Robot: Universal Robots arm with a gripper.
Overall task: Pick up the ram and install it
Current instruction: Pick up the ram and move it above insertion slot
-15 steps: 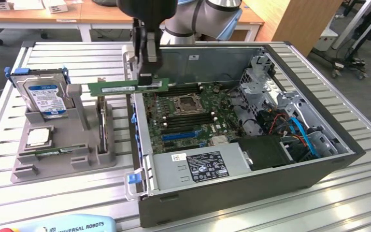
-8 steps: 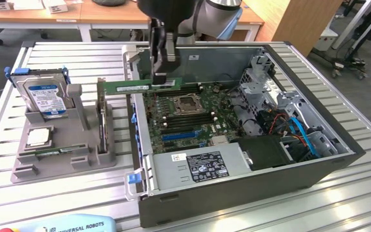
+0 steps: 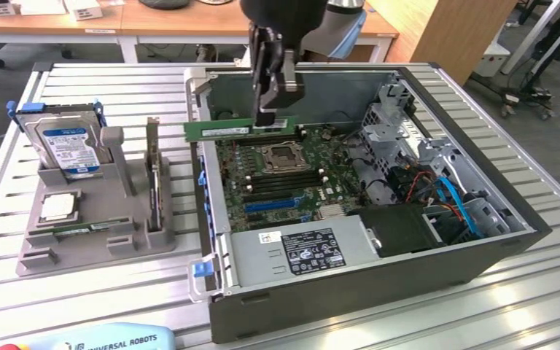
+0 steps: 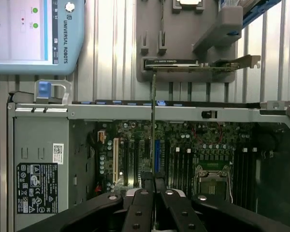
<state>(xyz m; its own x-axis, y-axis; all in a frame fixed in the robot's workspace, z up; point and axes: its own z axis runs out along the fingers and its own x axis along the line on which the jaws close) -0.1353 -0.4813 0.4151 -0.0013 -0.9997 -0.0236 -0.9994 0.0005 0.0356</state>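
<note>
Slatted aluminium table (image 3: pixel 114 87), office desks behind. The thin green ram stick with a pale sticker (image 3: pixel 230 129) was pinched near one end by the black two-finger gripper (image 3: pixel 270 122), jaws almost closed on it. The stick hung level, clear of the large green motherboard (image 3: pixel 260 193) inside the open dark-grey steel case (image 3: pixel 358 295). Its long axis ran from the fingers toward the exterior view's left and looked parallel to the black memory slots (image 3: pixel 285 179) beneath. Grey plastic parts rack (image 3: pixel 95 240) sat close beside the case, with a silver blue-labelled hard drive (image 3: pixel 61 142) upright in it.
</note>
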